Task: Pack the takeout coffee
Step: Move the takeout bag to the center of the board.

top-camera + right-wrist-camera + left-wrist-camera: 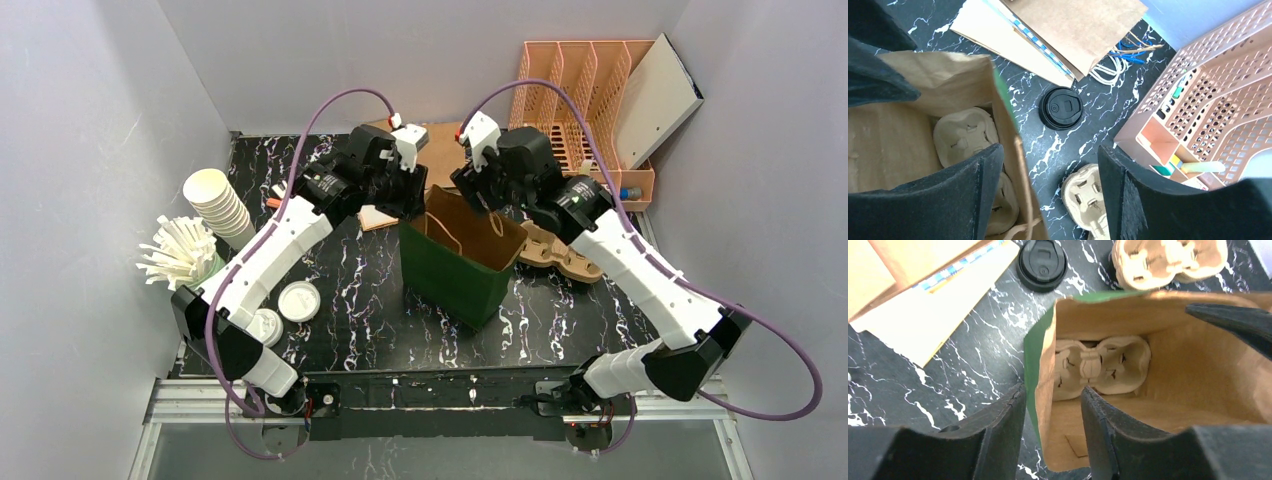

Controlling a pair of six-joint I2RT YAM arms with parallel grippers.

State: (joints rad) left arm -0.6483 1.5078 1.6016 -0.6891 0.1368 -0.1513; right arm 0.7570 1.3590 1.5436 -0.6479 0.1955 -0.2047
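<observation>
We take the green paper bag (pixel 455 280) as our marker: it stands upright and open-mouthed on the black marbled table (pixel 350 335), and we place everything else around it. At the bottom of the bag lies a pulp cup carrier (pixel 1098 365), flat, with its wells facing up. The left gripper (pixel 1053 389) hangs over the bag's left rim, one finger outside the green wall and the other inside. Its jaws stand apart, and we see a gap between the inner finger and the paper, so nothing is pinched. The right gripper (pixel 1050 150) sits over the bag's back rim in the same way, one finger inside the bag and one outside, its jaws spread wide and clamping nothing. Just outside the bag on the right gripper's side rests a stack of spare carriers (pixel 555 250). Behind the bag a black cup lid (pixel 1062 107) lies on the table, apart from the bag. Farther behind the bag lie flat paper bags (pixel 1073 30), and beyond the spare carriers stands a pink organizer rack (pixel 590 100). To the left of the bag, well apart from it, we find a stack of white paper cups (pixel 218 200) and a bundle of white straws (pixel 180 250). Two white lids (pixel 299 300) lie left of the bag as well, nearer the arm bases.
</observation>
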